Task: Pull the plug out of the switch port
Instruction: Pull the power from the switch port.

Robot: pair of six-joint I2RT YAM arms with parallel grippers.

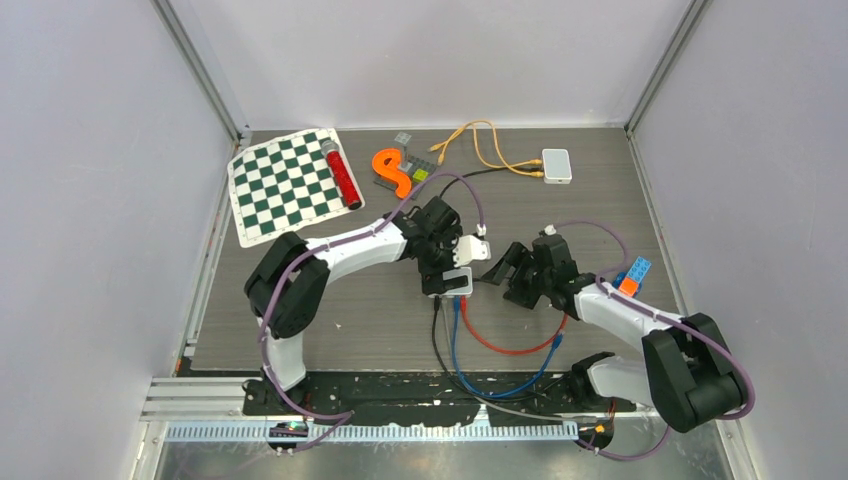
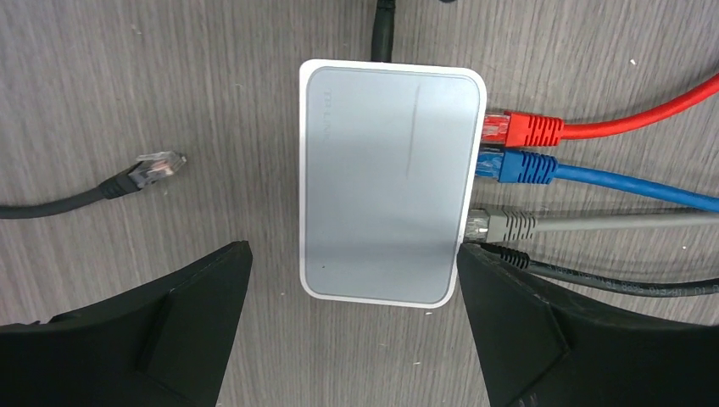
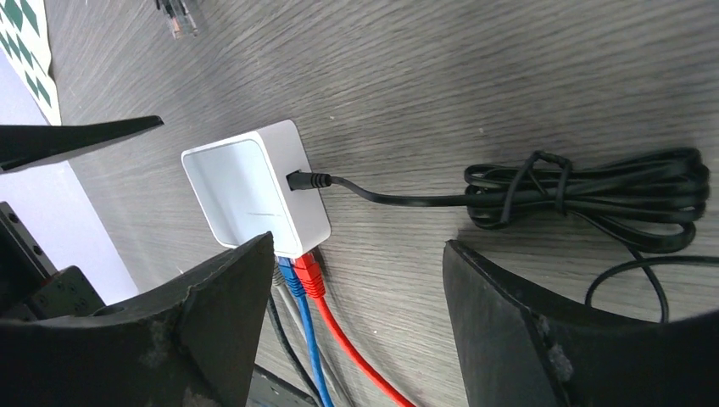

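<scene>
The white switch (image 2: 386,182) lies flat on the table, with red (image 2: 530,129), blue (image 2: 521,167), grey (image 2: 504,225) and black (image 2: 509,254) plugs side by side in its ports. A black power plug (image 3: 309,181) sits in an adjacent side. My left gripper (image 2: 352,248) hangs open over the switch's near end, one finger on each side and touching nothing. My right gripper (image 3: 358,246) is open beside the red plug (image 3: 309,275) and blue plug (image 3: 291,280), with its left finger close to them. From above, the switch (image 1: 457,282) sits between both grippers.
A loose black plug (image 2: 148,170) lies behind the switch. A coiled black cable (image 3: 593,195) lies to its right. At the back are a chessboard (image 1: 290,185), a red tube (image 1: 342,175), an orange S-shape (image 1: 392,172) and a second white box (image 1: 556,165) with yellow cables. Lego bricks (image 1: 632,275) sit at the right.
</scene>
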